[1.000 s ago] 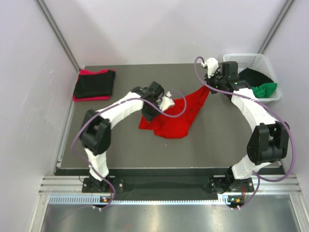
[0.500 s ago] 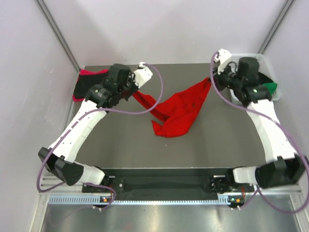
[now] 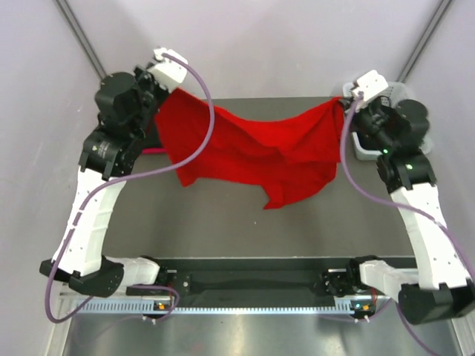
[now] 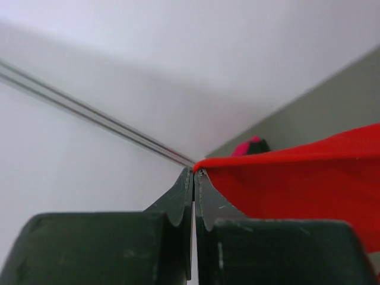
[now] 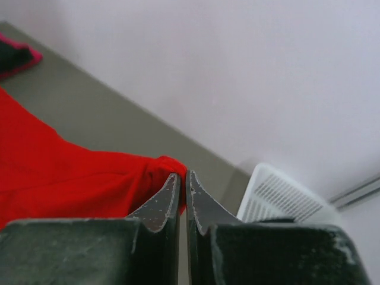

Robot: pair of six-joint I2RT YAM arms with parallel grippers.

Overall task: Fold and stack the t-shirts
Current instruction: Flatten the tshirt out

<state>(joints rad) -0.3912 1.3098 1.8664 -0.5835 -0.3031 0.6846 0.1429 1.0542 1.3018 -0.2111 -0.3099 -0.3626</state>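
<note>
a: how does the bright red t-shirt [image 3: 252,152] look?

b: opened out and hanging in the air above the table [image 3: 223,215], stretched across between the two arms. its top edge sags in the middle, and the lower part hangs in loose folds, with one corner drooping lowest right of centre.

a: and the grippers?

b: the left gripper [image 4: 193,178] has its jaws pressed together on the shirt's left top corner; the cloth runs straight off the fingertips. the right gripper [image 5: 183,181] is likewise closed, pinching a bunched bit of the right top corner. both are raised well off the table, near the back wall.

a: any containers?

b: a white lattice basket [image 5: 279,196] sits at the table's far right corner, just behind the right gripper. the right arm covers most of it from above, so i can't tell what is inside.

a: other shirts?

b: at the far left of the table a pinkish red shirt [image 4: 249,146] lies flat with a black shirt [image 5: 9,59] on top.
</note>
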